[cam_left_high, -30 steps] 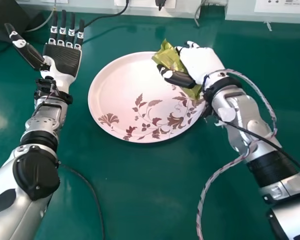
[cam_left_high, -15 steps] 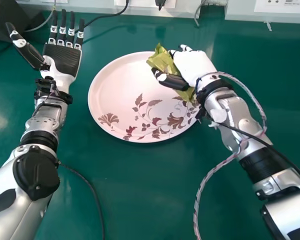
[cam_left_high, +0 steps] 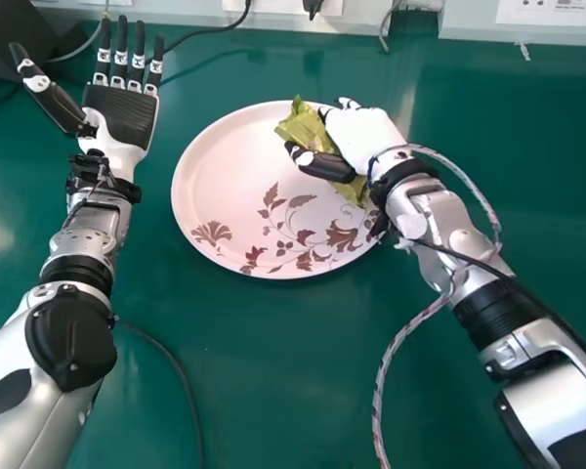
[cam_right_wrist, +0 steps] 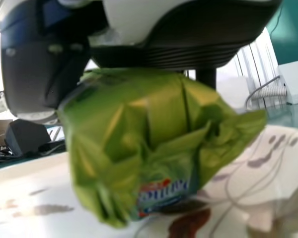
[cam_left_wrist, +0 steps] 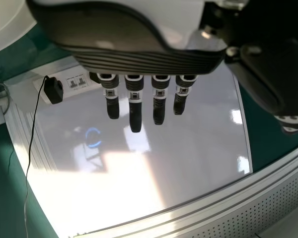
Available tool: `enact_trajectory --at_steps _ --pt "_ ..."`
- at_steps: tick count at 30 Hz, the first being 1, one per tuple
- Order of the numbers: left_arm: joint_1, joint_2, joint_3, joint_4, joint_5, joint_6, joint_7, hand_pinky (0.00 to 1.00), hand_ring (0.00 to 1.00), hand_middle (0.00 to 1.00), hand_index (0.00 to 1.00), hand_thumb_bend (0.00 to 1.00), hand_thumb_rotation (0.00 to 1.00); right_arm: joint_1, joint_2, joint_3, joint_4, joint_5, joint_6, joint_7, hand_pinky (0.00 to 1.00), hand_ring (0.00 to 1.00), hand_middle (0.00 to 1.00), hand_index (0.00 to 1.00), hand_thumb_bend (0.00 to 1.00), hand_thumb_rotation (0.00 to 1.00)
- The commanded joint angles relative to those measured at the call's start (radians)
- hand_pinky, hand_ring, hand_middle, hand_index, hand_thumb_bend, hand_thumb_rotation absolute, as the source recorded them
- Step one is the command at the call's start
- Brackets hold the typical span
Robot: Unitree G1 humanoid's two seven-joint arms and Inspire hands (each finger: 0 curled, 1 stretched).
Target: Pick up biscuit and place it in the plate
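Observation:
My right hand (cam_left_high: pixel 359 137) is over the right part of the pink floral plate (cam_left_high: pixel 234 176), its thumb and fingers closed round the green biscuit packet (cam_left_high: pixel 308 127). In the right wrist view the crinkled packet (cam_right_wrist: pixel 149 134) hangs from my right hand (cam_right_wrist: pixel 188 34), in front of the plate (cam_right_wrist: pixel 35 193); whether it touches the plate I cannot tell. My left hand (cam_left_high: pixel 122 115) is held above the table, left of the plate, palm up with straight fingers and nothing in it; the left wrist view also has the left hand (cam_left_wrist: pixel 139 59).
A dark box (cam_left_high: pixel 15 39) stands at the back left of the green table (cam_left_high: pixel 273 391). Cables run along the back near the wall sockets (cam_left_high: pixel 552 12). A black cable (cam_left_high: pixel 176 366) lies beside my left forearm, and a braided cable (cam_left_high: pixel 400 337) loops from my right arm.
My right hand has moved left with the packet, from the plate's right edge further over the plate. The left arm has kept still.

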Motion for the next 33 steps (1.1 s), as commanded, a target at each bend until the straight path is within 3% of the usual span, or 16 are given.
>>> enact_trajectory --at_steps 1,18,33 --pt "0.003 0.000 -0.008 0.006 0.014 -0.010 0.005 0.95 0.88 0.95 1.00 0.96 0.54 -0.024 0.014 0.011 0.019 0.011 0.001 0.005 0.04 0.10 0.18 0.49 0.50 0.05" --pt "0.002 0.001 0.001 0.003 0.005 0.016 -0.011 0.93 0.87 0.94 1.00 0.96 0.55 -0.076 0.040 0.058 0.153 0.016 -0.017 -0.001 0.04 0.10 0.17 0.49 0.50 0.05" --pt "0.004 -0.002 0.001 0.001 0.001 0.026 -0.035 0.92 0.87 0.94 0.99 0.95 0.59 -0.104 0.049 0.076 0.213 0.085 -0.029 0.106 0.03 0.09 0.17 0.49 0.50 0.05"
